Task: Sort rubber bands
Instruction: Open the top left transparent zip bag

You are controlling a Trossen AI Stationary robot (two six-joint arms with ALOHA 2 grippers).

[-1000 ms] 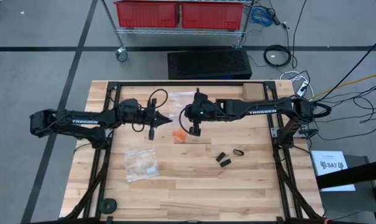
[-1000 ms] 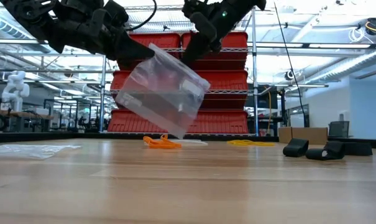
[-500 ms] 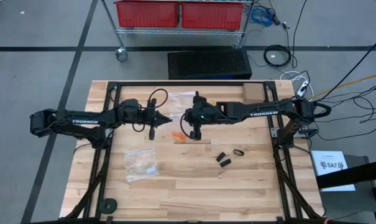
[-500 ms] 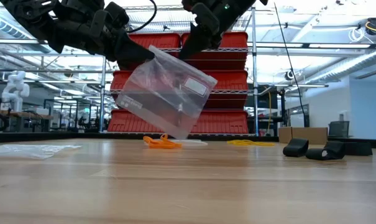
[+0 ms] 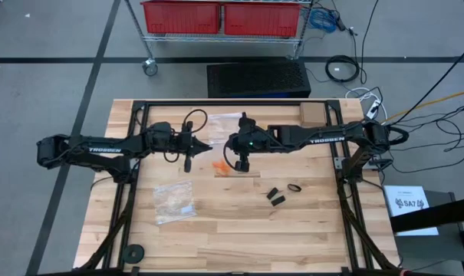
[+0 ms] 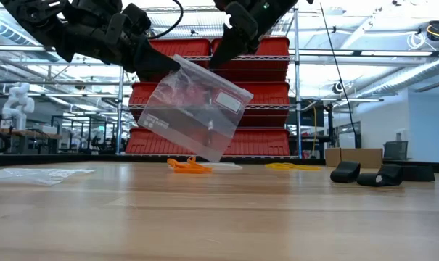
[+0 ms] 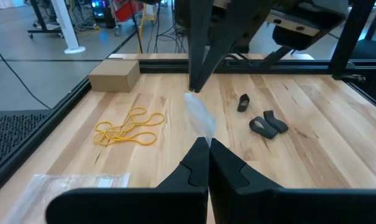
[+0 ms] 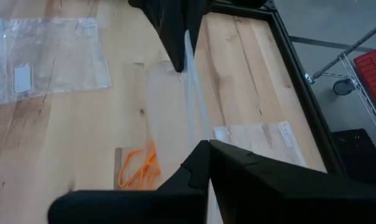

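Observation:
A clear zip bag [image 6: 194, 109] hangs in the air between my two grippers, above the orange rubber bands [image 6: 189, 165] lying on the table. My left gripper [image 5: 207, 146] and my right gripper [image 5: 232, 144] face each other over the table's middle, both shut on the bag. The orange bands [image 5: 224, 167] lie just near of them. Black bands [image 5: 281, 193] lie to the right and nearer. Pale yellow bands [image 7: 128, 127] lie near the far edge, beside a cardboard box [image 7: 113, 74]. My left gripper pinches the bag's upper corner [image 6: 168, 67] between its two fingers, coming level from the table's left. The bag hangs below, clear of the table. My right gripper pinches the bag's top edge [image 6: 220, 69] farther along, slanting down from the right. The bag hangs tilted, its top edge [image 8: 191, 81] running between the two grippers.
A second clear bag [image 5: 174, 201] lies flat near the left front of the table and a third [image 5: 222, 119] lies by the far edge. The black frame rails [image 5: 339, 165] border the work area. Red bins [image 6: 263, 138] stand on a rack behind the table.
The right gripper has shifted slightly, and the hanging bag has swung a little toward the right, its lower corner moving that way. Both grippers have kept their hold.

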